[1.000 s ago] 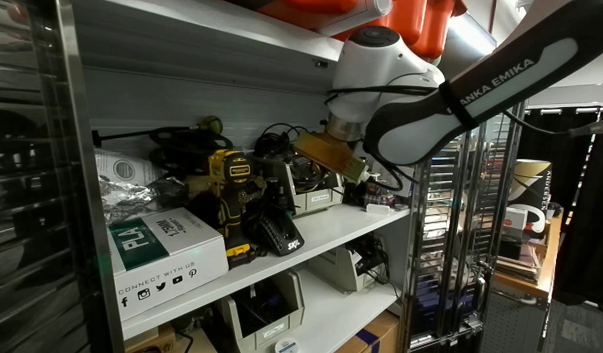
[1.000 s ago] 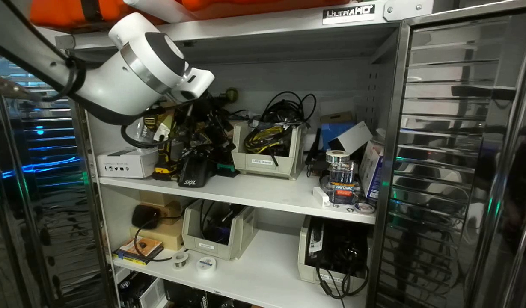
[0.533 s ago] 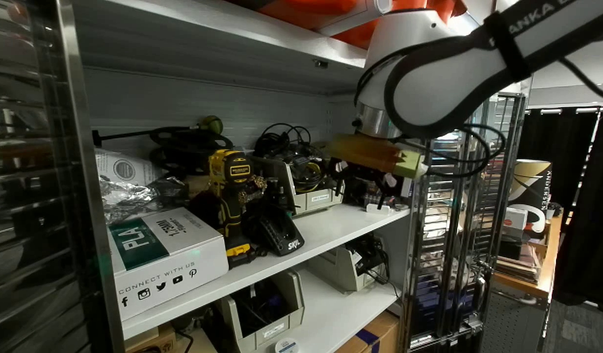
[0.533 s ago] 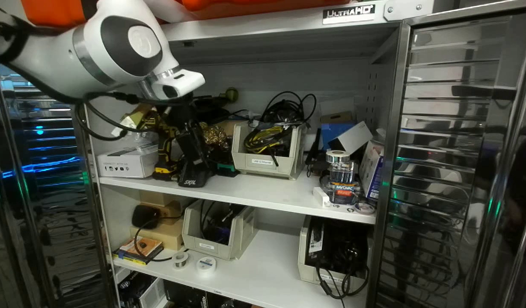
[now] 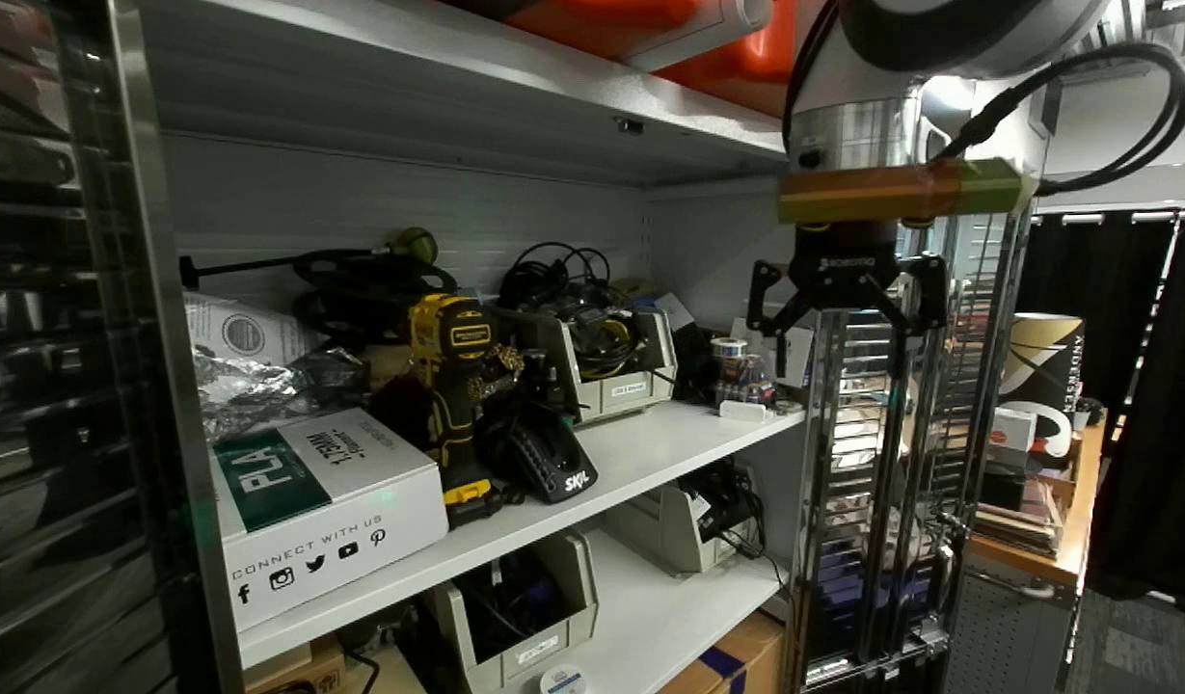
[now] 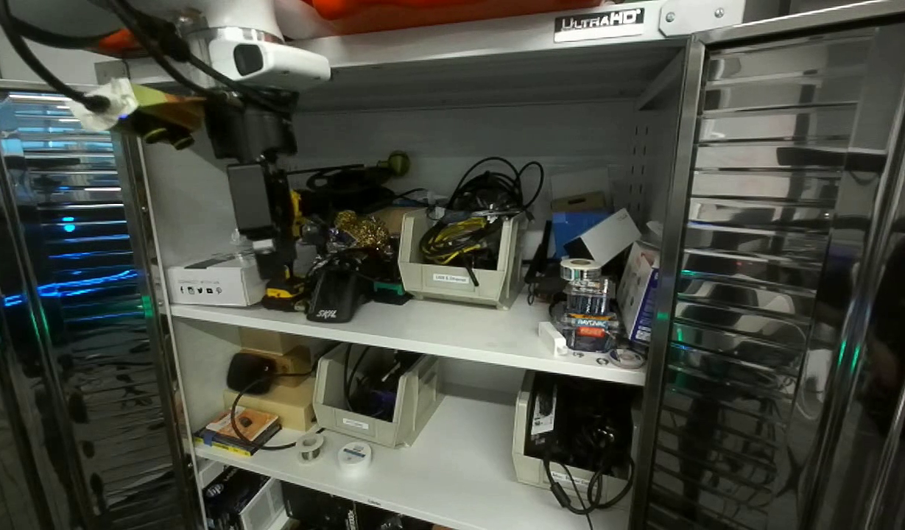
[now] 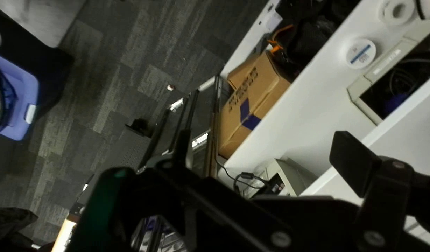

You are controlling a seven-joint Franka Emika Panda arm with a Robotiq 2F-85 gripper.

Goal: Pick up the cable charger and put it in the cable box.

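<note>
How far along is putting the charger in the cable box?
Done: nothing I can confirm; the upper off-white cable box visibly holds cables. In hand: nothing; the gripper hangs open and empty. Left: probably grasping and placing, if the black SKIL charger on the shelf, outside the box, is the one meant.

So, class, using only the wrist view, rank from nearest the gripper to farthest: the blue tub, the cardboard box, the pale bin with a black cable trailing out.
1. Pale bin: on the white shelf, partly hidden behind the gripper.
2. Cardboard box: below that shelf, whose edge covers part of it.
3. Blue tub: at the picture's left edge, beyond grey floor.
</note>
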